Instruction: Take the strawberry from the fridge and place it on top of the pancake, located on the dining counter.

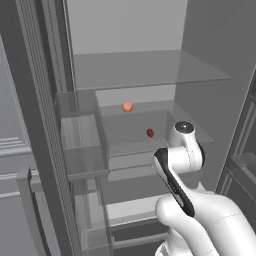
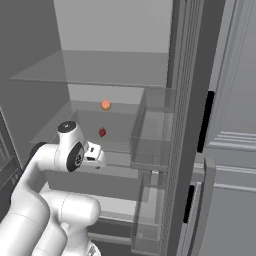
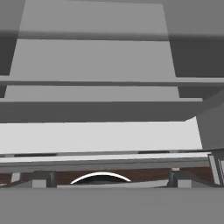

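Two small fruits sit on the fridge glass shelf: the strawberry in front, an orange ball behind. Your gripper, spread wide and empty, probably hangs below that shelf, so you need to lift it first.

cabinets: light grey panelled | handles: black, vertical | light: flat, even
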Robot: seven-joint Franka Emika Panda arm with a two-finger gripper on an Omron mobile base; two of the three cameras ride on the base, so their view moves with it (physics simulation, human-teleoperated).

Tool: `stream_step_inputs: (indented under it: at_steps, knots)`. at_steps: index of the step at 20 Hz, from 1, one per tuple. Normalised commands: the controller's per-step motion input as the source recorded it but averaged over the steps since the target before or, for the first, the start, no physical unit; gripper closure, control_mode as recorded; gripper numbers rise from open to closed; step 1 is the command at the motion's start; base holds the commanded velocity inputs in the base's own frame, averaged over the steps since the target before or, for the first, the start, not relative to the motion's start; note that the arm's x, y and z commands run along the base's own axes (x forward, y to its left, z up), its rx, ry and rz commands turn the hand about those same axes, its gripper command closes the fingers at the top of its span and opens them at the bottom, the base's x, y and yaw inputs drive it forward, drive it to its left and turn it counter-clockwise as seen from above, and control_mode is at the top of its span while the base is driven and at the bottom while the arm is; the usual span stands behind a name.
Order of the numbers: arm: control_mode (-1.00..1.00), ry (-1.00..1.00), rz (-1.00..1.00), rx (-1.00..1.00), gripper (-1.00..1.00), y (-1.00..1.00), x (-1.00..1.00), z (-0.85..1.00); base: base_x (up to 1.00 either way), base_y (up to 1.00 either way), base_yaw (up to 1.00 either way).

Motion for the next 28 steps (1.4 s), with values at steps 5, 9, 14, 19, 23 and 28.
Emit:
stream_step_inputs:
  at_steps: [5, 9, 14, 19, 23, 28]
  knots:
    - [1.00, 0.00, 0.00, 0.00, -1.00, 0.00, 0.00, 0.00, 0.32, 0.00, 0.00]
    - [1.00, 0.00, 0.00, 0.00, -1.00, 0.00, 0.00, 0.00, 0.16, 0.00, 0.00]
    - [-1.00, -0.26, 0.00, 0.00, -1.00, 0.00, 0.02, 0.00, 0.00, 0.00, 0.00]
    - [-1.00, -0.29, 0.01, 0.00, -1.00, -0.01, 0.13, 0.07, 0.00, 0.00, 0.00]
    - [-1.00, -0.20, 0.02, 0.00, -1.00, 0.00, 0.52, 0.19, 0.00, 0.00, 0.00]
    - [-1.00, 0.03, 0.00, 0.03, -1.00, 0.02, 0.85, 0.21, 0.00, 0.00, 0.00]
